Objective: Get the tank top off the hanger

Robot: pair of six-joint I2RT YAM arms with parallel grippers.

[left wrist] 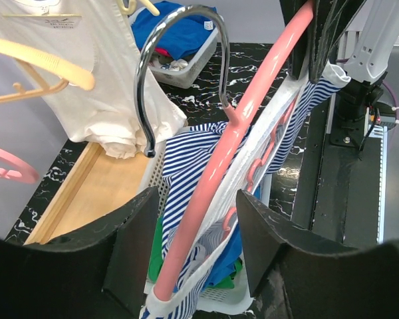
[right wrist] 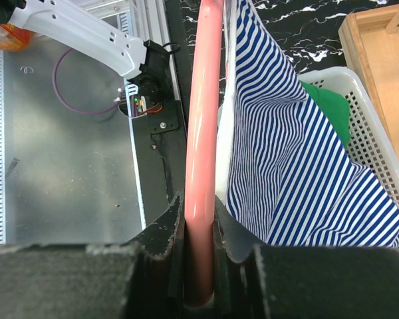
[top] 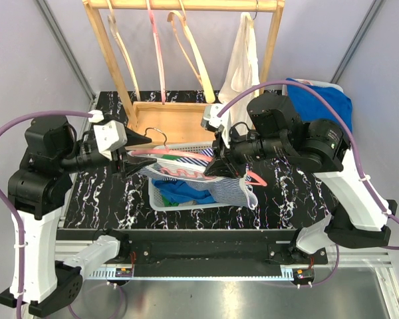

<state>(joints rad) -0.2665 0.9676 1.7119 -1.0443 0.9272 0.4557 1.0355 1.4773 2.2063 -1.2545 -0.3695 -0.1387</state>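
Above the tabletop [top: 292,193] and the basket [top: 155,198], your striped tank top [right wrist: 299,153] hangs on the pink hanger [left wrist: 253,100]. Your right claw [right wrist: 198,229] clamps one hanger arm to steady it; your left claw [left wrist: 199,229] stands wide astride the other end, gripping nothing, free to work the strap.

I read no text anywhere; the neck label [left wrist: 45,21] on the white fabric top [left wrist: 106,100] carries print (too tiny).

Robot lab test cell: plain grey panel walls [top: 26,60], slotted aluminium rail [top: 219,270].
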